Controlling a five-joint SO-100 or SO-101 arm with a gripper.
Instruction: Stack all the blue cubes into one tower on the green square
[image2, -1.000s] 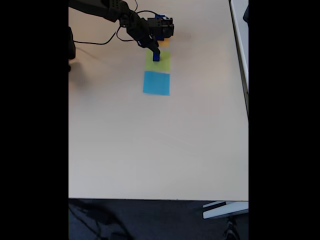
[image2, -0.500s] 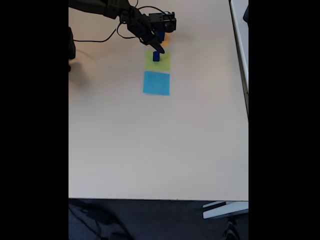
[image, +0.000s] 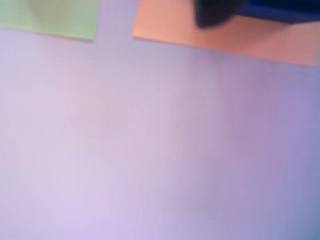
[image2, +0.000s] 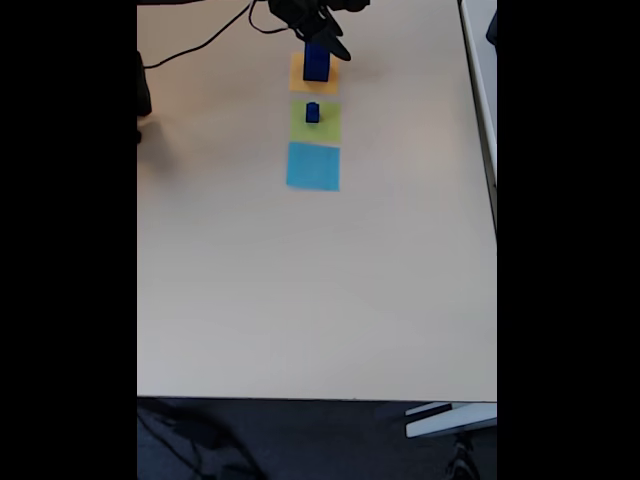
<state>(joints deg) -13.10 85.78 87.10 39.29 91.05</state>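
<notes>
progress partial: one small blue cube (image2: 313, 113) sits on the green square (image2: 316, 125); a taller blue stack (image2: 316, 62) remains on the orange square (image2: 312, 82). claw (image2: 335, 45) beside it, grip half open.

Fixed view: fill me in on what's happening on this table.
A black robot arm is at the far edge of the table, its jaws near the blue cube standing on the orange square. A small blue cube sits alone on the green square; the light-blue square is bare. The jaws are about half open.
</notes>
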